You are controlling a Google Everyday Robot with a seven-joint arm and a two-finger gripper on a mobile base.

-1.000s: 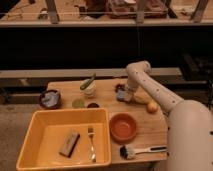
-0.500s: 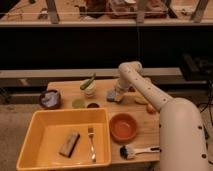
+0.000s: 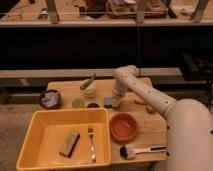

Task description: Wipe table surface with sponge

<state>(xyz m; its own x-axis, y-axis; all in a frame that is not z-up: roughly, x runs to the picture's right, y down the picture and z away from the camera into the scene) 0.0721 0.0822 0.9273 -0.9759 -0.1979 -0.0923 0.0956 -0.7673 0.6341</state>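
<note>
The white arm (image 3: 145, 92) comes in from the lower right of the frame, bends at an elbow near upper centre, and drops straight down to the table surface (image 3: 147, 131). The gripper (image 3: 115, 103) sits at the centre of the frame, low against the wood, with its claw closed tight on the sponge (image 3: 107, 102). The sponge shows as a small blue-grey pad sticking out at the claw's left side and lying flat on the table. Just left of the sponge lie two small round lids or dishes, a dark red one (image 3: 93, 105) and then a green one (image 3: 78, 103). Behind them, toward the top edge of the table, stands a pale cup (image 3: 89, 92) with a green stick-like thing (image 3: 88, 81) leaning out of it. At the far left of the table a dark bowl (image 3: 43, 95) holds a pale rag (image 3: 51, 100). A yellow tub (image 3: 65, 113) fills the lower left of the frame, with a brown block (image 3: 69, 143) and a fork (image 3: 91, 142) lying side by side on its floor. Right of the tub, below the gripper and apart from it, is an orange bowl (image 3: 123, 127). Nearer the bottom edge lies a brush (image 3: 134, 150), bristle end to the left and handle pointing right toward the robot's body.
</note>
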